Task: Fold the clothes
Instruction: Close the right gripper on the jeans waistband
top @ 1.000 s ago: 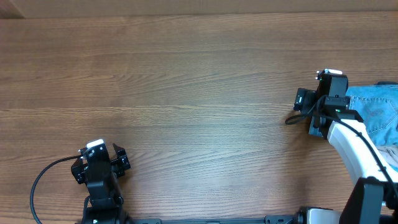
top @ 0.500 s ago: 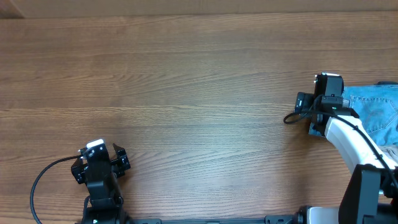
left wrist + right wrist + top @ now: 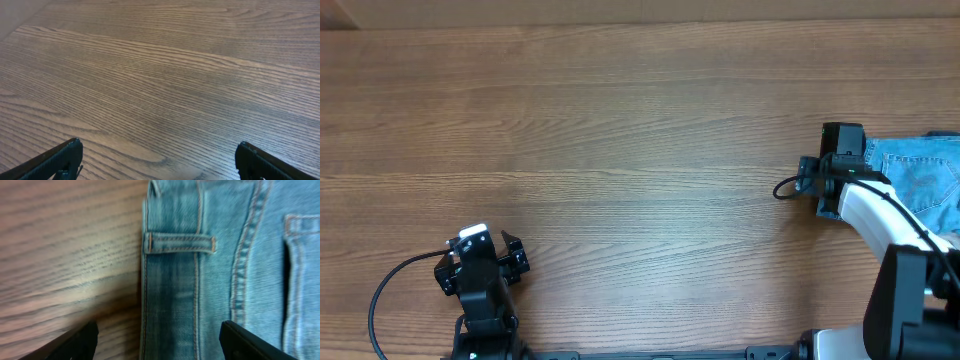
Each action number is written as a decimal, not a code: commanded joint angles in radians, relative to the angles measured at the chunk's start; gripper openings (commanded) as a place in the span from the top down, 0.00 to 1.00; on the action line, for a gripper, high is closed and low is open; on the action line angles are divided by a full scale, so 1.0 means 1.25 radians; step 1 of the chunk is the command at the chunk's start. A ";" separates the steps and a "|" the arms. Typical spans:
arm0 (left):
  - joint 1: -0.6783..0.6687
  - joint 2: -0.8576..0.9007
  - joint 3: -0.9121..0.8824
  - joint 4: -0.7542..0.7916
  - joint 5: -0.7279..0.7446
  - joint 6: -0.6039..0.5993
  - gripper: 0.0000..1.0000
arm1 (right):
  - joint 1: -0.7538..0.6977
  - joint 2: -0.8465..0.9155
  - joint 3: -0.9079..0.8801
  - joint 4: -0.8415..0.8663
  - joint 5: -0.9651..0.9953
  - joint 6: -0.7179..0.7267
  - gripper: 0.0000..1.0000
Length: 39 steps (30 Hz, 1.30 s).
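One pair of jeans (image 3: 920, 175) is lying folded at 3 o'clock on the table (image 3: 620, 150). The right gripper (image 3: 159, 342) is hovering spread wide over the waistband (image 3: 170, 280), so grabbing seems to be starting, and next it should drop and pinch. The left gripper (image 3: 160, 165), spread too, is waiting at 7 o'clock.

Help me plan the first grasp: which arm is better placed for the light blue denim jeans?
Right: its open fingers flank the jeans' waistband; the left arm sits far across the wooden table.

We are counting one pair of light blue jeans (image 3: 920, 165) showing one belt loop (image 3: 179, 242), one wooden surface (image 3: 620, 150), one left gripper (image 3: 157, 150) and one right gripper (image 3: 159, 330), making two.
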<state>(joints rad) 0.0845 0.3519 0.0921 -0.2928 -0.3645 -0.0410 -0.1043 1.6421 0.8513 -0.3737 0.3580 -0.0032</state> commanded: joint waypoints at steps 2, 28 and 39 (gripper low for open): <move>-0.001 -0.002 0.003 -0.010 -0.016 0.015 0.00 | -0.002 0.039 0.020 0.012 0.035 0.002 0.18; -0.001 -0.002 0.003 -0.010 -0.016 0.015 0.00 | -0.001 -0.024 0.080 -0.006 0.023 0.049 0.96; -0.001 -0.002 0.003 -0.010 -0.016 0.015 0.00 | 0.001 -0.267 0.205 -0.090 -0.354 0.150 0.96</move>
<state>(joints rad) 0.0845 0.3519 0.0921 -0.2928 -0.3645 -0.0410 -0.1188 1.4021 1.0603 -0.4946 0.1184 0.1535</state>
